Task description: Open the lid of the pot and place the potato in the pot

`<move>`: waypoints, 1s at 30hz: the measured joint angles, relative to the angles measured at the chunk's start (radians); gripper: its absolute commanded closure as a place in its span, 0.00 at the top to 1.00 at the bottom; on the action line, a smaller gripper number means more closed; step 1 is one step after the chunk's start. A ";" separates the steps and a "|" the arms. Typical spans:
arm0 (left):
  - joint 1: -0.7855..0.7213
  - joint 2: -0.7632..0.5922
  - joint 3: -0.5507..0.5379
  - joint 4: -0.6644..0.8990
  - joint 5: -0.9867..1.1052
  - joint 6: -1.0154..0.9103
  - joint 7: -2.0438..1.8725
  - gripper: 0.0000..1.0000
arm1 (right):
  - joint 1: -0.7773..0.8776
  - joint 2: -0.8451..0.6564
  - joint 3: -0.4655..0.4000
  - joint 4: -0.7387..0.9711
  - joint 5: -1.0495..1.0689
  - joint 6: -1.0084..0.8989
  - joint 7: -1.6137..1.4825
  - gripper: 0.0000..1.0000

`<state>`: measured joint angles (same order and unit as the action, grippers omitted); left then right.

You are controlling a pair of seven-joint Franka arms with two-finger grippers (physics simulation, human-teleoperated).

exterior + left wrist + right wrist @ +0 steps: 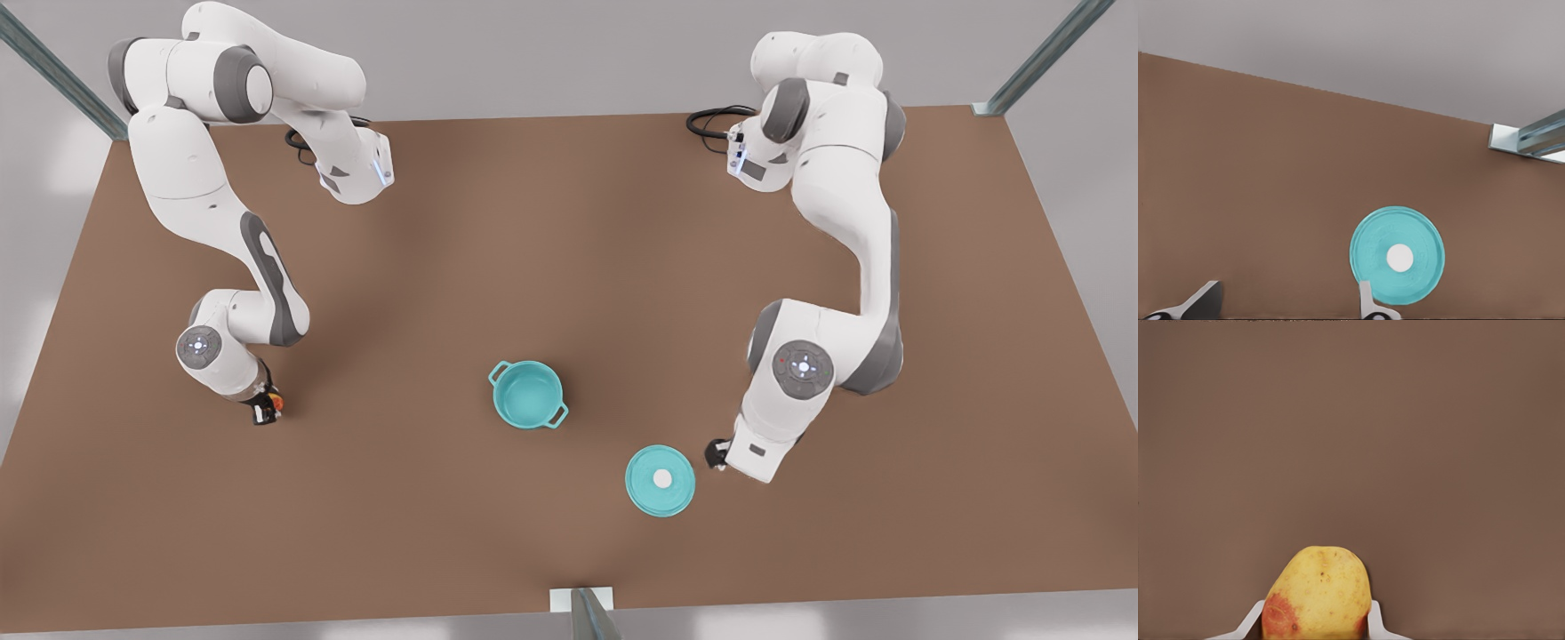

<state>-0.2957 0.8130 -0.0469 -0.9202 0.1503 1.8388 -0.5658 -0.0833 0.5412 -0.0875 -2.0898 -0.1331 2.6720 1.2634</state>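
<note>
— We start with the flat brown table (569, 267). What do we see on it?

— Near the middle, a little toward the table's near edge in the front view, stands the small round teal pot with two loop handles (528, 394). It is uncovered and we look straight into its teal inside. Beside it, closer to the near edge and toward the front view's right, the flat round teal lid with a small white knob (660, 480) lies flat on the table, apart from the pot.

— And the arms?

— The arm on the front view's right carries the left gripper (717, 454), low over the table just beside the lid's rim. In the left wrist view we see its two pale fingers (1368, 303) spread well apart with nothing between them, and the lid (1397, 256) lying just past one fingertip.

— The other one?

— The right gripper (266, 407) is near the table's edge on the front view's left, well apart from the pot. We see a speck of orange at its tips, the small lumpy yellow potato with reddish patches (277, 404). In the right wrist view the potato (1318, 600) sits between the two fingers (1375, 620), which press against its sides, bare brown table beyond it.
</note>
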 measured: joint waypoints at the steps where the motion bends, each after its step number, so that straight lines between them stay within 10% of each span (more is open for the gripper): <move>1: 0.007 -0.023 0.004 0.000 0.002 -0.046 0.031 1.00 | 0.000 0.000 0.000 0.000 0.000 0.001 0.003 0.51; 6: 0.087 -0.204 0.011 -0.065 -0.034 -0.255 0.170 1.00 | 0.000 -0.013 0.000 -0.001 0.000 0.001 0.017 0.51; 11: 0.262 -0.642 0.010 -0.608 -0.138 -0.252 0.274 1.00 | 0.043 -0.060 0.003 0.007 0.009 -0.017 0.033 0.50; 30: 0.256 -0.683 0.007 -0.636 -0.162 -0.220 0.485 1.00 | 0.476 -0.061 -0.001 0.345 0.142 -0.372 0.179 0.50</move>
<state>-0.0400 0.1304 -0.0397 -1.5565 -0.0113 1.6191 -0.0807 0.3925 0.4803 -0.0888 -1.7451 0.0091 2.3005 1.4427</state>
